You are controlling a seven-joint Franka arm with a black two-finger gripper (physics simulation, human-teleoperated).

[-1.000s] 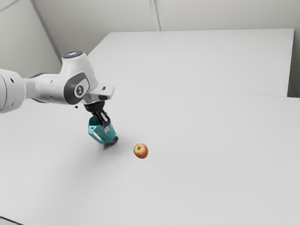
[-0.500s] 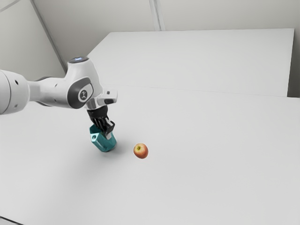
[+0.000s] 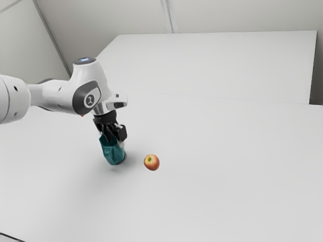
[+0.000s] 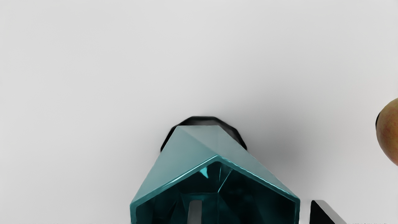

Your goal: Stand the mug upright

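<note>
Nearly upright, the teal mug [image 4: 192, 155] stood, its wall straddled by the open gripper [image 4: 259, 213]; slow, straight withdrawal promised least wobble.

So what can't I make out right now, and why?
- Rest of the mug's rim: cut off by the wrist view's edge.
- Mug's underside: hidden beneath its body in the exterior view; I can't tell if it sits flat.
- Tip of the finger inside the mug: behind the mug's wall in the exterior view.
- Part of the apple: cut off by the wrist view's edge.
- Red speck: too small in the exterior view.
</note>
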